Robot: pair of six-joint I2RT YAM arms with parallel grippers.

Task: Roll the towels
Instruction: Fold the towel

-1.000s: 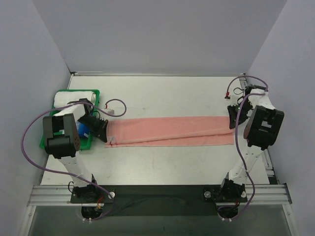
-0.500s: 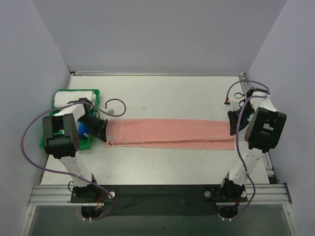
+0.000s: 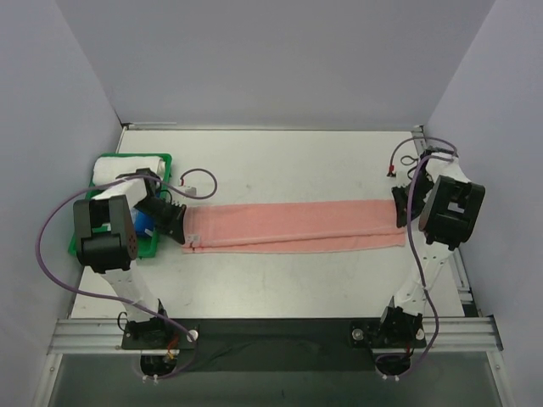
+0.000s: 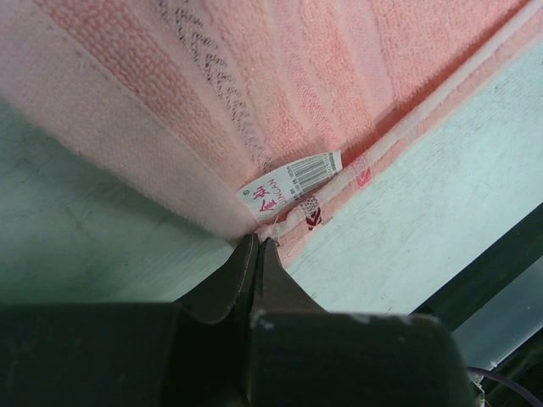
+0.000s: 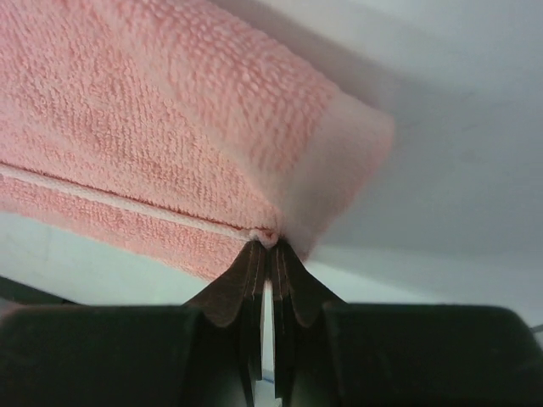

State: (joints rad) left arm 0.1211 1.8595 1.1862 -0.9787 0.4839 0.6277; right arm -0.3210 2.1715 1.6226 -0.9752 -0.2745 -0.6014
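Currently the salmon towel [image 3: 297, 225] lies flat along the bench [image 3: 297, 161], folded lengthwise. Left jaws grasp its labelled corner; right jaws grasp the opposite end. Step in hand: straightening the strip. Next move likely requires releasing one end, then rolling evenly.

I read the pink towel [image 3: 297, 227] as nubby looped terry cloth, flatter at the hem; its tag [image 4: 293, 178] looks smooth, printed. The table [image 3: 297, 170] is matt; at nine o'clock, a green plastic tray [image 3: 168, 163].
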